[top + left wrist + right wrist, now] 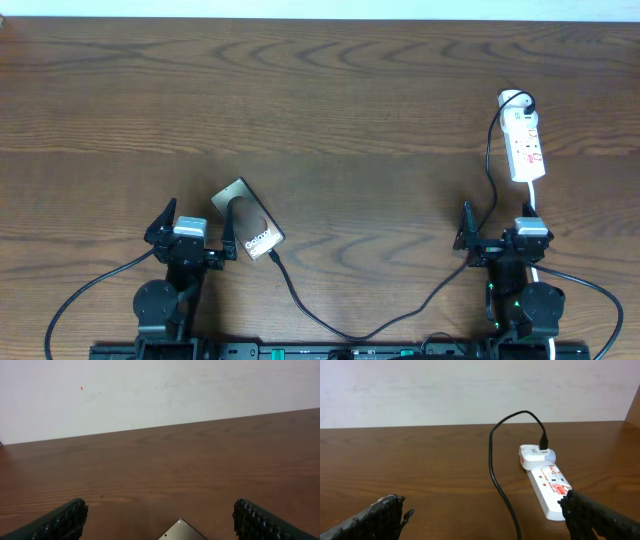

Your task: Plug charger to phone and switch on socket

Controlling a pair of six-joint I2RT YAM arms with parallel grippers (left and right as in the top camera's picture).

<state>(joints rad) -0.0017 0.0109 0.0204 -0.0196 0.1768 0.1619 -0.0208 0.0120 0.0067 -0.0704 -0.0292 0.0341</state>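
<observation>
- A glossy dark flat rectangular phone point(248, 222) lies tilted on the brown wooden table point(350, 120), near left.
- The left gripper point(193, 230) is just beside it, jaws spread wide.
- A thin black charger cable point(491, 460) meets the phone's near end and curves right to the narrow white power strip point(526, 145).
- The right gripper point(497, 230) is near the strip, jaws spread, empty.

Bright, even light with soft shadows, mild glare on the phone point(249, 223), wrist views slightly soft.
</observation>
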